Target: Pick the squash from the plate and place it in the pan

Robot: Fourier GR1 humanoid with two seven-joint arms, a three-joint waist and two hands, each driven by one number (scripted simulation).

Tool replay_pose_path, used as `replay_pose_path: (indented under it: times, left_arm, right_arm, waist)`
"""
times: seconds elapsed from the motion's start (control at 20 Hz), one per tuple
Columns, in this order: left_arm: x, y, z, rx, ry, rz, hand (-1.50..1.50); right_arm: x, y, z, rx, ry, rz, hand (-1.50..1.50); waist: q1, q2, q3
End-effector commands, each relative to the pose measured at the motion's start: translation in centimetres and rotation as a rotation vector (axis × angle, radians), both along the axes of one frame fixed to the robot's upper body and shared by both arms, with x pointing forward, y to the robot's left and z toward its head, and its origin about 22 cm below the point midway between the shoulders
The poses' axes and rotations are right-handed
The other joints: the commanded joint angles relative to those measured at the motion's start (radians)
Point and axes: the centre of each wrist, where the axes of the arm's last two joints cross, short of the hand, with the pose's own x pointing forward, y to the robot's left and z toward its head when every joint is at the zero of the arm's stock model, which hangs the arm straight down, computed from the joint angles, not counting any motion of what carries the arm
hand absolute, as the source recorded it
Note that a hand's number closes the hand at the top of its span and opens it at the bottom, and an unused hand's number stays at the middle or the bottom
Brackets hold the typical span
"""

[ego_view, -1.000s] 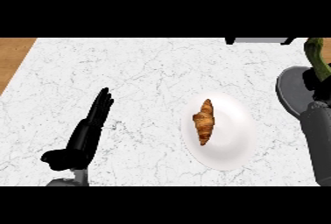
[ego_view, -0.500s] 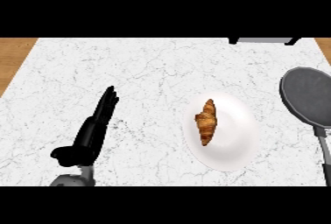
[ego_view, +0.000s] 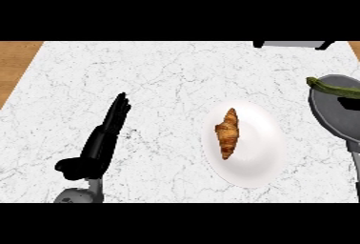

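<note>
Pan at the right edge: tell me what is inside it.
A green squash lies across the pan, its left end past the rim. The view's edge cuts off its right end and part of the pan, so what else lies there cannot be seen.
</note>
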Motion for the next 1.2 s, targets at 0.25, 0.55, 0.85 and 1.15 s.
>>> replay_pose_path:
  times: [0.25,0.55,0.85,1.15]
  left_arm:
    - [0.9,-1.5,0.8,-0.014,-0.013,-0.006,0.00]
    - [0.8,0.4,-0.4,0.003,0.011,0.033,0.00]
    - [-1.2,1.8,-0.9,0.013,0.017,0.077,0.00]
    - [-1.0,1.6,-0.7,0.018,0.023,0.069,0.00]
  right_arm:
    - [-0.3,-0.9,0.6,0.005,-0.347,0.007,-1.50]
    - [-2.7,-2.3,-1.5,0.113,-0.511,-0.016,-1.50]
    - [-6.6,-4.5,-3.7,0.270,-0.597,0.116,-1.50]
    - [-10.4,-5.6,-5.2,0.337,-0.591,0.265,-1.50]
  waist:
    - [-0.010,0.000,0.002]
    - [-0.030,-0.010,-0.002]
    - [-0.059,-0.026,-0.006]
    - [-0.062,-0.027,-0.007]
